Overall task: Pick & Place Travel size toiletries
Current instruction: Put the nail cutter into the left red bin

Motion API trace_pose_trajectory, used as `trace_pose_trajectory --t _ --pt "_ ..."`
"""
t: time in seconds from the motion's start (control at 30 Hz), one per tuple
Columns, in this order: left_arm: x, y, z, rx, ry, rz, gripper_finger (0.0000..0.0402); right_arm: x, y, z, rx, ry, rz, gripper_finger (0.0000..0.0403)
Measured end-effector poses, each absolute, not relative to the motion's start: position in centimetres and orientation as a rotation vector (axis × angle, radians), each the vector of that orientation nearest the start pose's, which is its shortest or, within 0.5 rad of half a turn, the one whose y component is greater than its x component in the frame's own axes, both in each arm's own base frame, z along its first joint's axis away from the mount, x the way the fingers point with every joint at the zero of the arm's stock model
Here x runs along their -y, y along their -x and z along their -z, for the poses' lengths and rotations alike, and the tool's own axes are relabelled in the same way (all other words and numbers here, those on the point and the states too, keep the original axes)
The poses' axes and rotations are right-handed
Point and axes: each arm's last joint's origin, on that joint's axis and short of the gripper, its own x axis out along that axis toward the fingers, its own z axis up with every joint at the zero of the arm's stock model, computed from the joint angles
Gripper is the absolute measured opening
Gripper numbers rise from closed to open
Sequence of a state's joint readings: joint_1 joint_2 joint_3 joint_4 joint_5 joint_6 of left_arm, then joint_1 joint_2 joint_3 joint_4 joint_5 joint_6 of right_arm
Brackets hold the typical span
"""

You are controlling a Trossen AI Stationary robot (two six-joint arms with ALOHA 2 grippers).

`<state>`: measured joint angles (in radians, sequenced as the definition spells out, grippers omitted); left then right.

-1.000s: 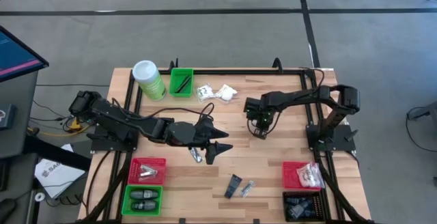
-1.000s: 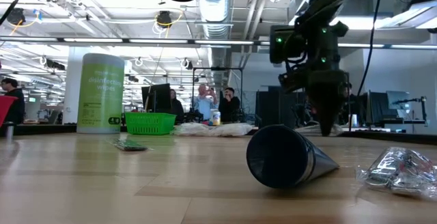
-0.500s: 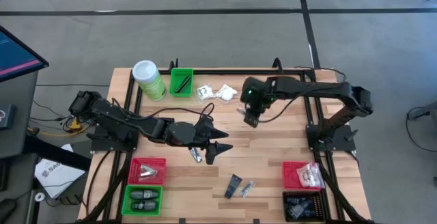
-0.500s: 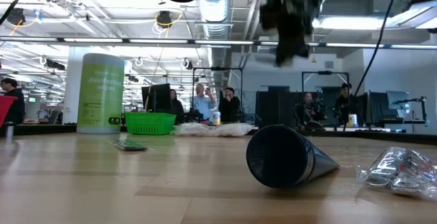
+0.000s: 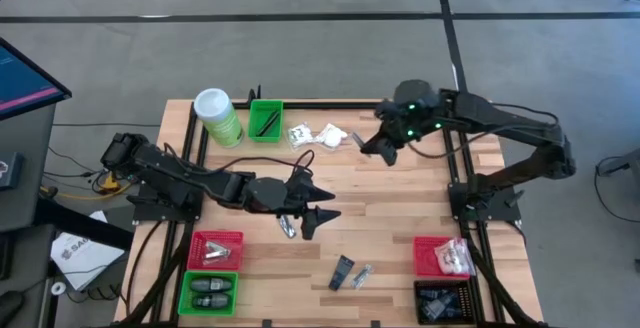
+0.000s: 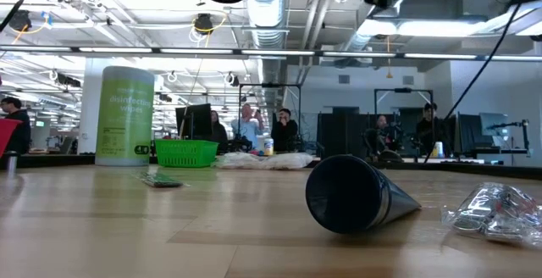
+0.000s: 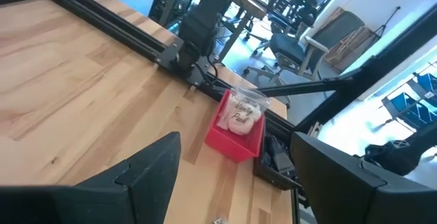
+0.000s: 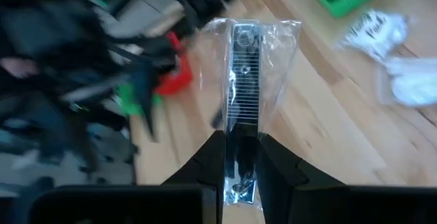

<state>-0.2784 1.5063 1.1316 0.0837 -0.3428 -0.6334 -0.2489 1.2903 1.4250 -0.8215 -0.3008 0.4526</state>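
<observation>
My right gripper [image 5: 367, 146] hangs high over the table's far middle, shut on a clear packet [image 8: 244, 60] with a slim silvery piece inside; the packet is also in the high view [image 5: 355, 140]. My left gripper [image 5: 314, 204] waits open over the table's middle, with nothing between its fingers [image 7: 232, 183]. White sachets [image 5: 318, 135] lie on the wood near the far edge. A silvery item [image 5: 288, 228] lies by the left gripper. A dark packet [image 5: 342, 268] and a silvery packet [image 5: 362, 276] lie near the front edge. My right gripper pinches one end of the clear packet [image 8: 240, 142] between its two fingers. The fingers slant downward toward the table's left and lie along the packet. The packet sticks out past the fingertips, lifted clear of the table.
A green canister [image 5: 217, 116] and a small green bin [image 5: 266, 120] stand at the far left. A red bin [image 5: 216, 250] and a green bin [image 5: 208, 291] sit at the near left. A red bin [image 5: 443, 256] and a black bin [image 5: 440, 301] sit at the near right.
My right gripper has risen from just above the table, leaving the top of the low view, and has tipped from pointing down to a slant. The clear packet has gone up with it, clear of the table.
</observation>
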Motion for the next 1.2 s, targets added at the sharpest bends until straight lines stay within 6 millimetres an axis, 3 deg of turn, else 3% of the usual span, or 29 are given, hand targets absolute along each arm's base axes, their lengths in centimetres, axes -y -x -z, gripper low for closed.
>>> trace_pose_trajectory --t 0.23,0.4,0.73,1.03,1.2 --pt "7.9 -33.5 -30.7 -0.229 0.574 -0.167 0.0273 4.8 -23.8 -41.5 -0.495 -0.695 0.015 0.0046" --pt "8.0 -33.6 -31.2 -0.179 0.617 -0.153 0.0273 3.9 -24.3 -42.7 -0.405 -0.735 -0.088 0.0046" --pt "9.5 -33.3 -32.0 -0.072 0.811 -0.171 0.0273 -0.5 -24.5 -43.4 -0.419 -0.78 -0.245 0.0046" --pt "9.2 -33.2 -32.6 0.054 0.733 -0.318 0.0273 -3.3 -23.8 -43.8 -0.376 -0.664 -0.242 0.0046" --pt "10.2 -32.8 -32.9 0.058 0.706 -0.279 0.0273 -5.6 -23.2 -44.4 -0.347 -0.688 -0.284 0.0046"
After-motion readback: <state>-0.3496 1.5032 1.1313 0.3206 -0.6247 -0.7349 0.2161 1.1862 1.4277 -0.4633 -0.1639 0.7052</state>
